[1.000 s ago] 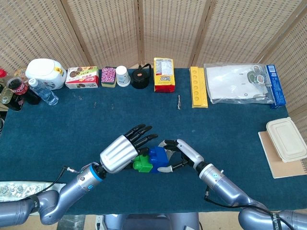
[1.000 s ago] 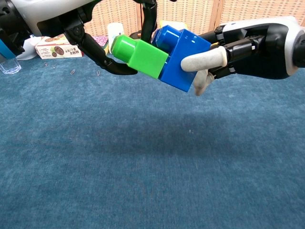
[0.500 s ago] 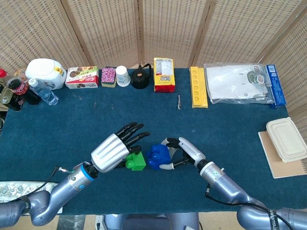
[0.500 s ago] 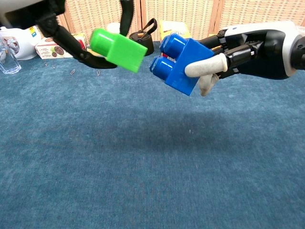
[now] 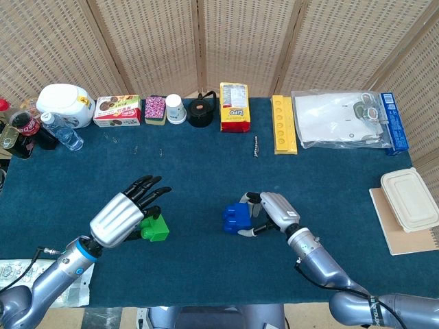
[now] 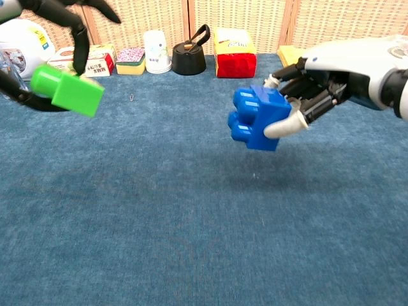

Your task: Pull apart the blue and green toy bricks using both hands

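The two bricks are separate. My left hand (image 5: 125,215) holds the green brick (image 5: 155,229) above the blue cloth at the left; in the chest view the green brick (image 6: 67,90) hangs from that hand (image 6: 44,38) at the far left. My right hand (image 5: 273,212) grips the blue brick (image 5: 236,218) near the middle, its studs facing left. In the chest view the blue brick (image 6: 256,118) is off the table, with the right hand (image 6: 325,83) behind it and a white fingertip across its lower side. A wide gap lies between the bricks.
Along the table's far edge stand a white jug (image 5: 66,104), bottles (image 5: 27,130), a snack box (image 5: 117,110), a paper cup (image 5: 175,108), a black pot (image 5: 201,111), a yellow packet (image 5: 234,107), a yellow tray (image 5: 284,124) and a plastic bag (image 5: 343,118). A lidded container (image 5: 410,199) sits at the right.
The bricks, joined one second ago, came apart. My left hand has carried the green brick far to the left, and my right hand has shifted the blue brick slightly right and lower.
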